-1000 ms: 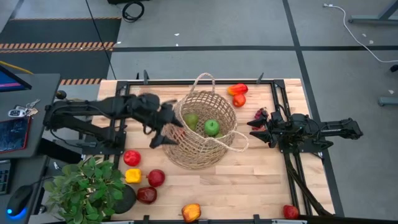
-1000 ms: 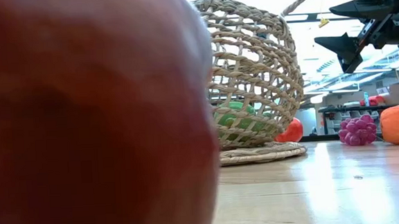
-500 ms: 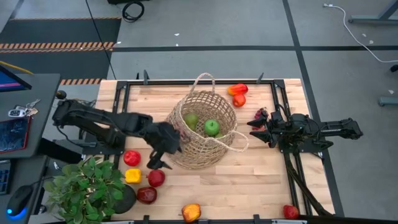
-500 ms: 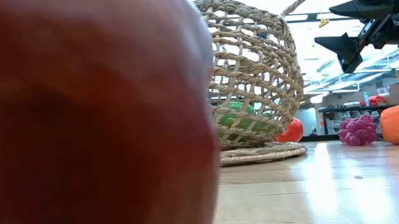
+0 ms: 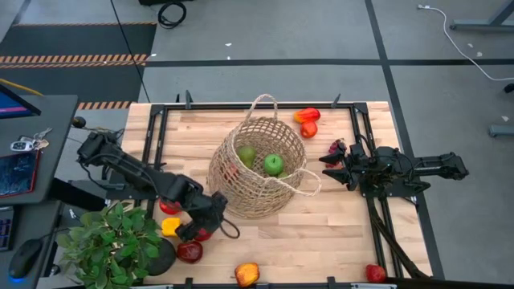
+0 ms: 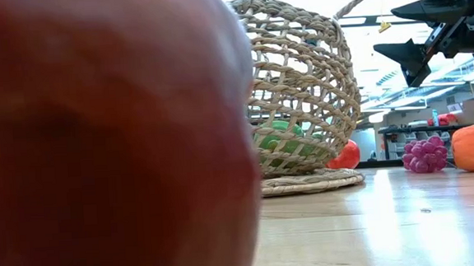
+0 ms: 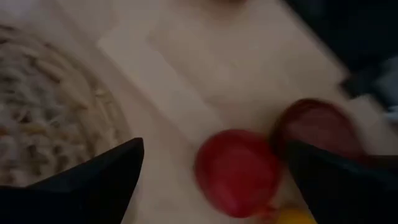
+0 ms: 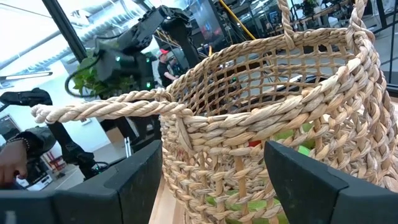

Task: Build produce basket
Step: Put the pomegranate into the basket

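Three green fruits (image 5: pixel 274 164) in basket (image 5: pixel 241 193), red apple (image 7: pixel 236 171) below open left gripper (image 5: pixel 201 229) fingers, right gripper (image 5: pixel 333 168) parted, empty, beside grapes (image 6: pixel 424 154).

A pale wooden table (image 5: pixel 321 229) stands on grey concrete floor (image 5: pixel 265 32) — black-and-orange hazard-striped tape (image 5: pixel 76 59) to one side, a leafy green potted plant (image 5: pixel 112 245) at its corner.

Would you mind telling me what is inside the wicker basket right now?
In the basket three green fruits show from above, one bright, one duller and one partly hidden, plus something reddish near the wall. Anything beneath them is hidden by the weave.
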